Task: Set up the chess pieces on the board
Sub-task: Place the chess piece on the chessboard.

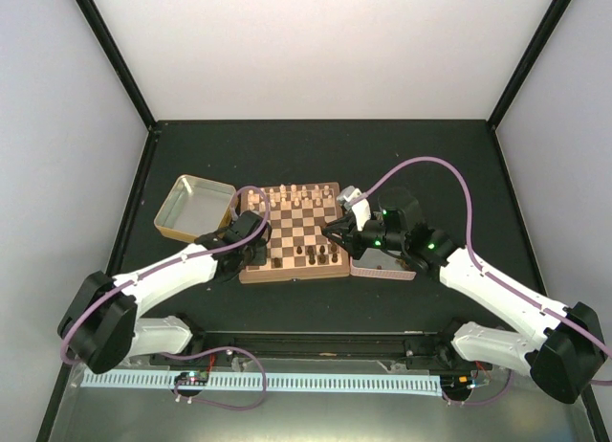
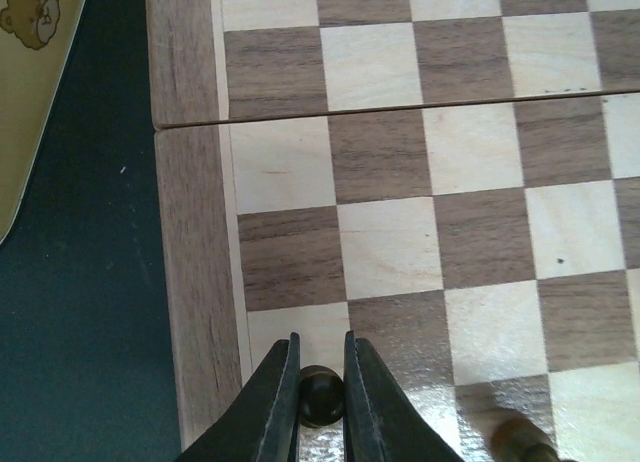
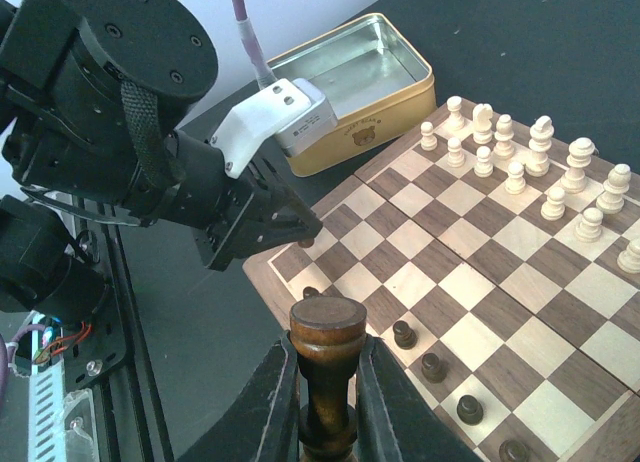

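Both arms are mid-placement over the board (image 1: 287,233), which lies between a gold tin (image 1: 194,208) and a second tin (image 1: 382,268) mostly hidden under the right arm. The left gripper (image 2: 321,357) has its fingers drawn narrow around a small dark piece (image 2: 320,397), held over the squares just beside the left rim (image 2: 190,282). Whether the piece's base touches the wood cannot be told. The right gripper (image 3: 325,350) is likewise pinched on a taller dark piece (image 3: 326,324) with a flat, rook-like top, gripped at the stem and upright above the board's right side. A few dark pawns (image 3: 432,366) stand on the near side, and the cream pieces (image 3: 540,172) fill the far ranks. The step in hand looks like seating dark men on the near rows. To do it well, each arm should centre its piece over a single square before descending, come straight down with the piece vertical, and let go only once the base sits flat. A tilted release on such a narrow foot would likely tip it. The right arm needs the most care: its tall piece must pass close to the standing pawns, so a high approach and a vertical drop seem safer than a sideways slide. The two grippers work over the same board from opposite sides, so moving one at a time would lower the risk of a bump.
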